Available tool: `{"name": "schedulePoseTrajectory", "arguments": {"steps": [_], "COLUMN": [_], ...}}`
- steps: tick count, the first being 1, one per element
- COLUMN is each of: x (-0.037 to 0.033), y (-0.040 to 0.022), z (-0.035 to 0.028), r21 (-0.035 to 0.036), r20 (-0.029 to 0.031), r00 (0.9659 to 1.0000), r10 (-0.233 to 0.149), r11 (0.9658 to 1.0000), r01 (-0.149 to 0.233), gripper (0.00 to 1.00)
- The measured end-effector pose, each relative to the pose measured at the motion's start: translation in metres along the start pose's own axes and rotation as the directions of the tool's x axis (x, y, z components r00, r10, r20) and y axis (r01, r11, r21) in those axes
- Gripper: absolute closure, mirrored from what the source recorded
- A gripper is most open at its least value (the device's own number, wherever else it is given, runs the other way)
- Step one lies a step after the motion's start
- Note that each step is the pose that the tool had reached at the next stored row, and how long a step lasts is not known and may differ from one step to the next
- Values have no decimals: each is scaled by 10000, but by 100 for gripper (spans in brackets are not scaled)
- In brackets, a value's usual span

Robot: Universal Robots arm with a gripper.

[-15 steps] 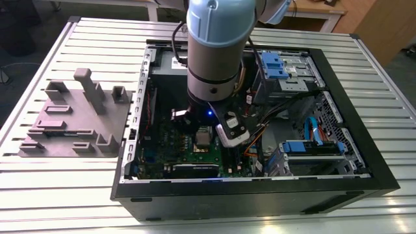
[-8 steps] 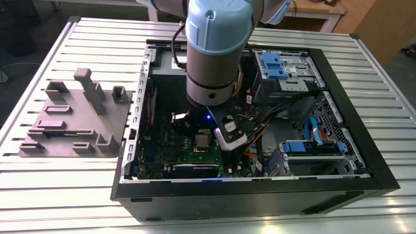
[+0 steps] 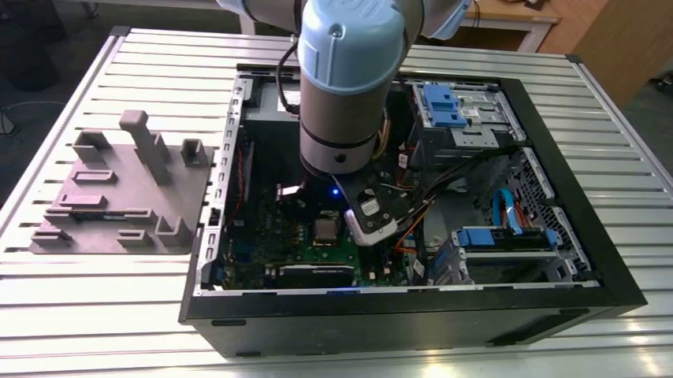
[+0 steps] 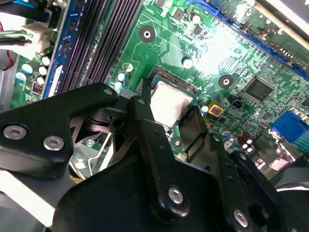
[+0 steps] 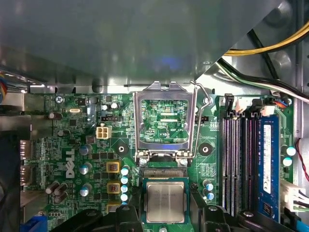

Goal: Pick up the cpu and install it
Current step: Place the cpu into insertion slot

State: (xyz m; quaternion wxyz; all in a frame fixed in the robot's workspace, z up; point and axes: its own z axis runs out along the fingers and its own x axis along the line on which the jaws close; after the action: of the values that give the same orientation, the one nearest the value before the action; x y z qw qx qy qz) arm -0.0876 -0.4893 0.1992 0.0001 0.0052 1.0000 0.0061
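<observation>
The gripper [image 4: 169,108] is closest, and it is made of black metal pieces held with round silver screws. Its jaws are narrow and pinch the cpu [image 5: 165,202] by two opposite edges, so the flat top is left free. The cpu is a small square with a shiny grey top and a thin green rim. It is held above the green board [image 5: 72,140], close to its socket. Right behind it the metal socket frame [image 5: 139,121] stands flipped open, I think to leave room for the chip to go in. A thin wire lever [image 5: 195,121] runs along the frame. Beside that are long dark slots [image 5: 236,159] with a blue strip. Farther out is the black computer case [image 3: 421,315], lying open on a ribbed metal table [image 3: 105,315]. A grey plastic block [image 3: 121,197] sits beside the case.
</observation>
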Motion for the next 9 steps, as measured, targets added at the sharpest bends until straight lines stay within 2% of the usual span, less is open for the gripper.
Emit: {"name": "schedulePoseTrajectory", "arguments": {"steps": [9], "x": [-6], "y": [-1], "z": [89], "r21": [-1], "r20": [0], "r00": [10000], "r10": [1], "r11": [10000], "r01": [-1], "gripper": [53]}}
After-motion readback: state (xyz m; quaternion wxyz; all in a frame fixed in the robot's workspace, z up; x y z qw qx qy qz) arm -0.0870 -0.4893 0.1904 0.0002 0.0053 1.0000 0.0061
